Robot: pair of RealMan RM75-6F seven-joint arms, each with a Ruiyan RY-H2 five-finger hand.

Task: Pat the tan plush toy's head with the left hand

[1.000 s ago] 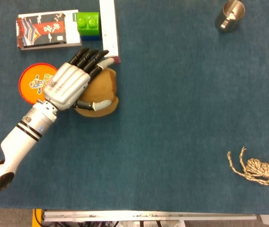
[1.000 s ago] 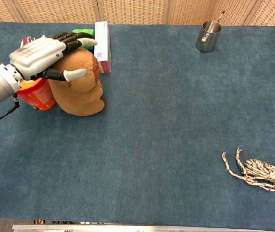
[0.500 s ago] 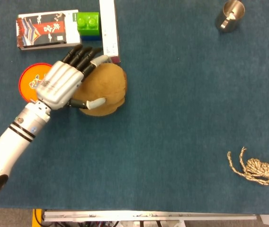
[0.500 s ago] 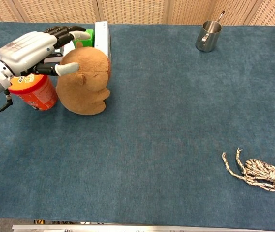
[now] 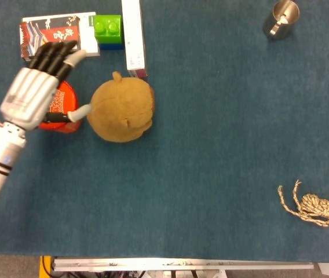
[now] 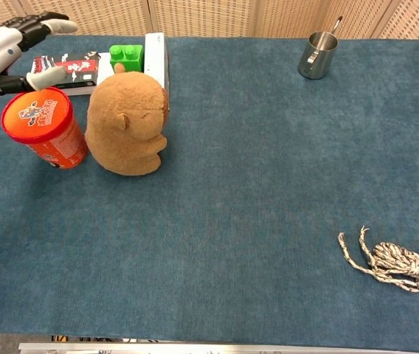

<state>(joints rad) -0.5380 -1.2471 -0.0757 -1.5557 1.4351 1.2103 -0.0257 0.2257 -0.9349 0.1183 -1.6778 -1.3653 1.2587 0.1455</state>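
The left hand (image 5: 34, 87) hangs at upper left of the frame, fingers spread, holding nothing, clear of the plush toy (image 5: 121, 110) sitting on the bench (image 5: 222, 174) beside the orange cup (image 6: 43, 129). No contact now; whether the pat is finished, I can't tell.

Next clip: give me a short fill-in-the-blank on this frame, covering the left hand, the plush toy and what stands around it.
1. The left hand hovers with fingers spread, holding ____.
2. The tan plush toy sits right beside the ____ cup.
3. The brick behind the toy is ____ in colour.
4. The metal mug stands at the table's far ____ side in the chest view.

Missing words: nothing; orange; green; right
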